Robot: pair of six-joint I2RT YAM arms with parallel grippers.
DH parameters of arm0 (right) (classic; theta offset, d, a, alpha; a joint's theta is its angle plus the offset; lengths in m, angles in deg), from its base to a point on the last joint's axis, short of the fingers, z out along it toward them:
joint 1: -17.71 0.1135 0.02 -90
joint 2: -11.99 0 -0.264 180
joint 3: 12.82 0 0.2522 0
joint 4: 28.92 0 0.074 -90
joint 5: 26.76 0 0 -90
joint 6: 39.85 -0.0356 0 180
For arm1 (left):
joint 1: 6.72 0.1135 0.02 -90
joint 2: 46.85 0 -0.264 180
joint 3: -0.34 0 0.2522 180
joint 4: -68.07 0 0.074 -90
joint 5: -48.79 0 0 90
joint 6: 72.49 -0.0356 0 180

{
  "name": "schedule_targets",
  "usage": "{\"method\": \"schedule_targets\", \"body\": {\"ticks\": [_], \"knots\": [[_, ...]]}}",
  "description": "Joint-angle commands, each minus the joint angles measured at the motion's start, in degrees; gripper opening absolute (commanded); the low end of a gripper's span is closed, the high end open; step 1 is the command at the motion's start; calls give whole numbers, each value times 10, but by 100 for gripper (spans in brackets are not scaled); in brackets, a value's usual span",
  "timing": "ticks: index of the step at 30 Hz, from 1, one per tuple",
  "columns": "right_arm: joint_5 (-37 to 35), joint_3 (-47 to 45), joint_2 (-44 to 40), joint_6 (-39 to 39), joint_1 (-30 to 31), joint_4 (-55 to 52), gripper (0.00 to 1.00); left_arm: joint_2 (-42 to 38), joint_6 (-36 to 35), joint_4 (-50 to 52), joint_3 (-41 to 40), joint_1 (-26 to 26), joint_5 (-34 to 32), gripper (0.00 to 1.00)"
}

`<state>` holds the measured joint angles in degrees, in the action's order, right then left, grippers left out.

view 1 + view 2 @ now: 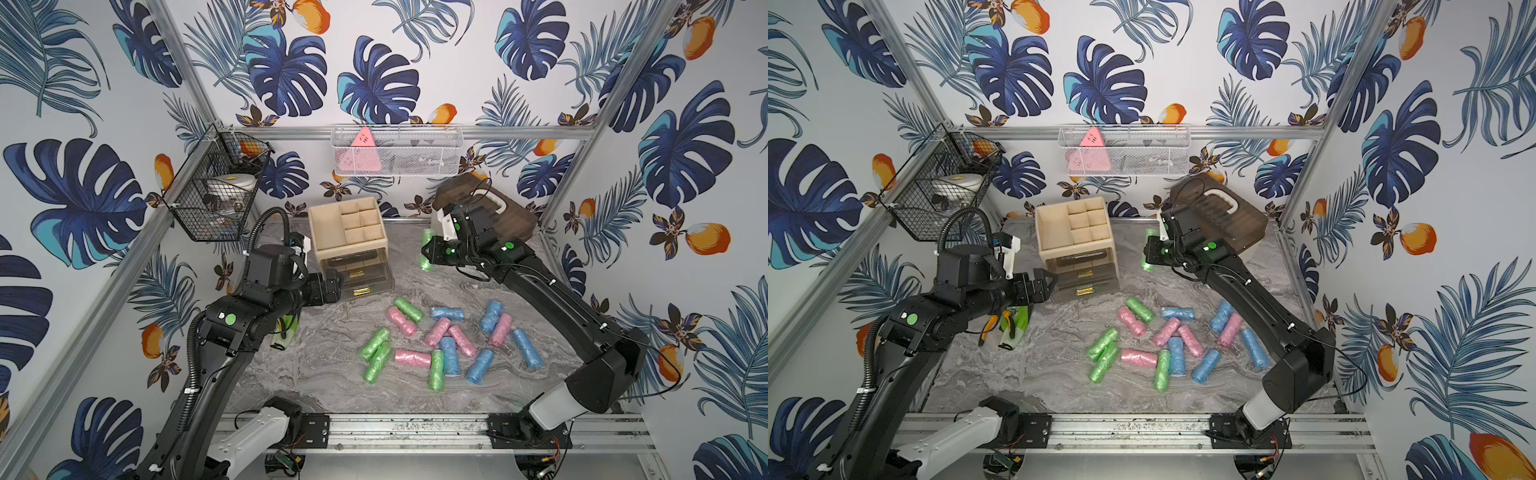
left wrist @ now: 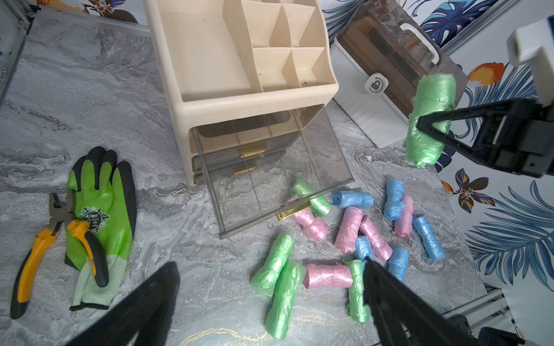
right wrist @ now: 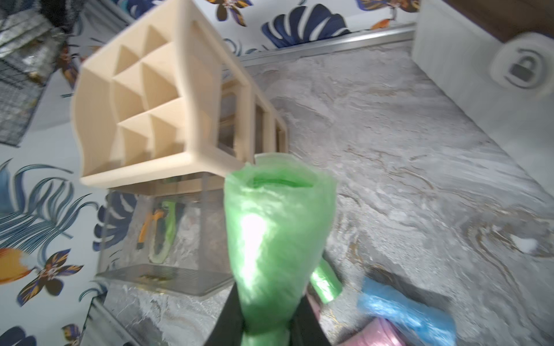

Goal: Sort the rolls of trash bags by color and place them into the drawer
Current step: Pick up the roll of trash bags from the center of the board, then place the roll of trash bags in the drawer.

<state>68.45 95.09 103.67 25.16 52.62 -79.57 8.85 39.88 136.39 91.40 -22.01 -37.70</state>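
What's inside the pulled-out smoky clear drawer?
No rolls: the smoky clear plastic drawer shows only dividers and bare floor. The pastel green roll seen through its front corner lies outside it. Its rear, under the beige plastic organizer, is too shadowed to check.

The round white latch on the brown-lidded box bears a padlock sign with a curved arrow around it; the right wrist view shows the same sign, blurred. The green glove carries a round dark badge with white leaves and lettering too small to read.
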Motion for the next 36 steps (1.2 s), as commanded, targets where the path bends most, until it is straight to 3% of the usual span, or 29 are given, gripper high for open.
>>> {"method": "schedule_targets", "body": {"ticks": [1,12,36], "knots": [[37,54,32,37,32,-49,18,-3,-1,3,-4,2,-9,99],[51,177,145,40,101,-75,18,-15,1,6,-22,2,-12,99],[-19,270,262,38,106,-150,24,-16,-7,8,-20,3,-22,99]]}}
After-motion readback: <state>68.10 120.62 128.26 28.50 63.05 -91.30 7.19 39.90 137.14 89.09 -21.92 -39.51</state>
